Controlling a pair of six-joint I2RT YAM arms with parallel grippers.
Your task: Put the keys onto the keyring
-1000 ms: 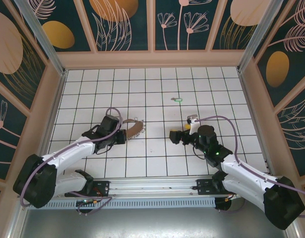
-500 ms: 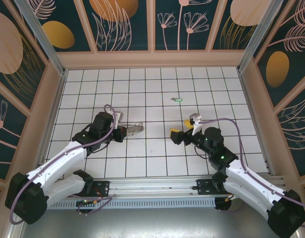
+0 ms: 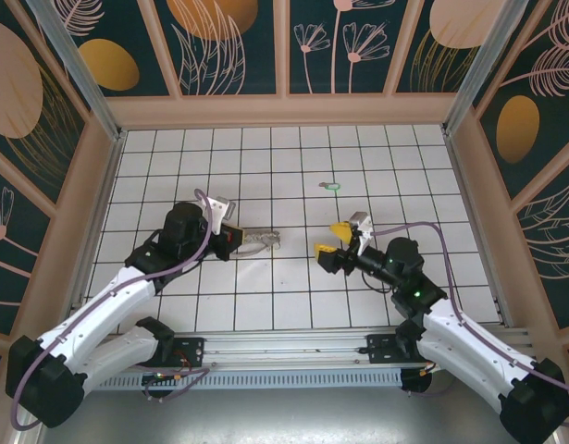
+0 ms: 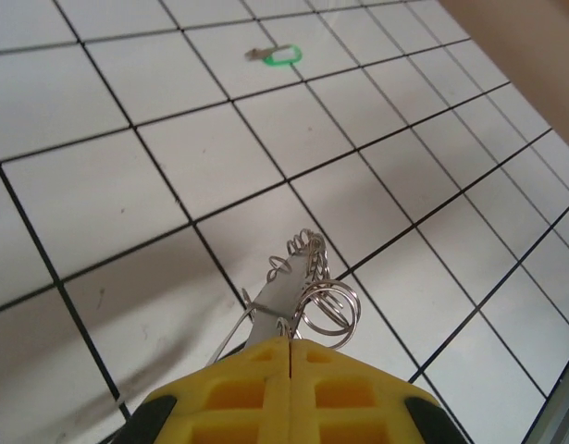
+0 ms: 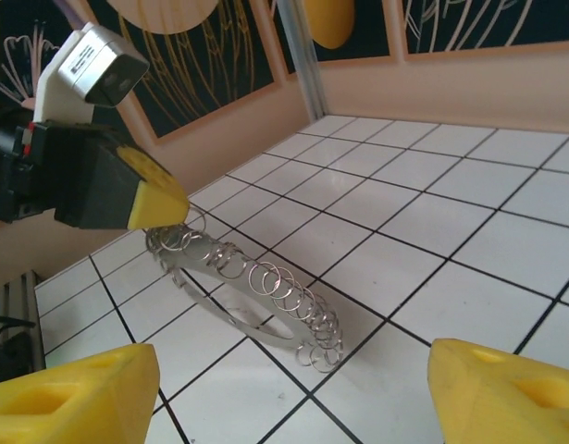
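The left gripper (image 3: 236,239), fingers pressed together, pinches one end of the keyring (image 3: 262,240). The keyring's long axis runs left to right, free end toward the right gripper (image 3: 332,239), which is spread wide and empty. The key (image 3: 332,185) lies farther back on the tiles, silvery end leftward.

Left claw (image 4: 290,347) clamped (no gap) — right claw (image 3: 330,238) spread wide.
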